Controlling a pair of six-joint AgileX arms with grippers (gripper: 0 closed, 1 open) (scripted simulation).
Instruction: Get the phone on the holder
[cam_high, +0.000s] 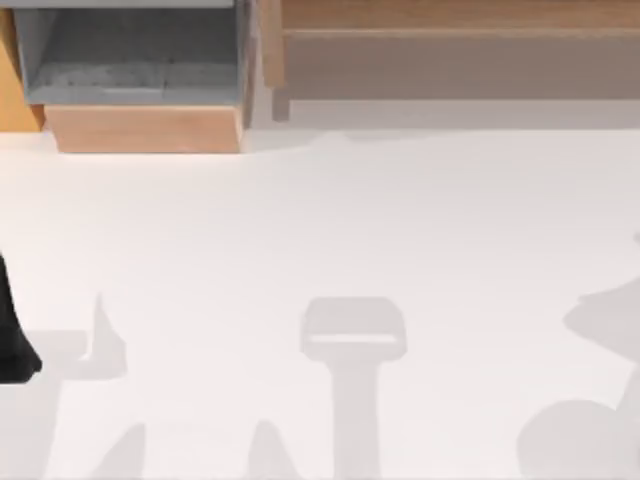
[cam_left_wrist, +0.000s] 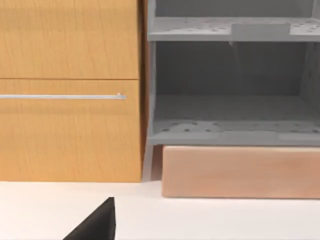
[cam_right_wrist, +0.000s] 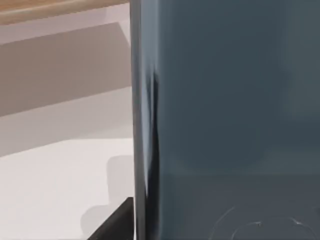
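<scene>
The phone (cam_right_wrist: 225, 110), dark blue-grey with a glossy face and a thin bright rim, stands upright very close in the right wrist view, above the white table (cam_right_wrist: 55, 180). One black finger (cam_right_wrist: 116, 221) of my right gripper lies against its edge, and the gripper looks shut on it. At the top view's left edge sits my left arm (cam_high: 15, 340), low and still. A single black fingertip (cam_left_wrist: 97, 222) of its gripper pokes into the left wrist view over bare table. The holder is out of view.
A grey open shelf unit (cam_high: 130, 60) on a wooden plinth (cam_high: 145, 128) stands at the back left, beside a wooden drawer front with a metal handle (cam_left_wrist: 65, 96). A wooden ledge (cam_high: 450, 20) runs along the back right. Soft shadows lie on the table (cam_high: 320, 230).
</scene>
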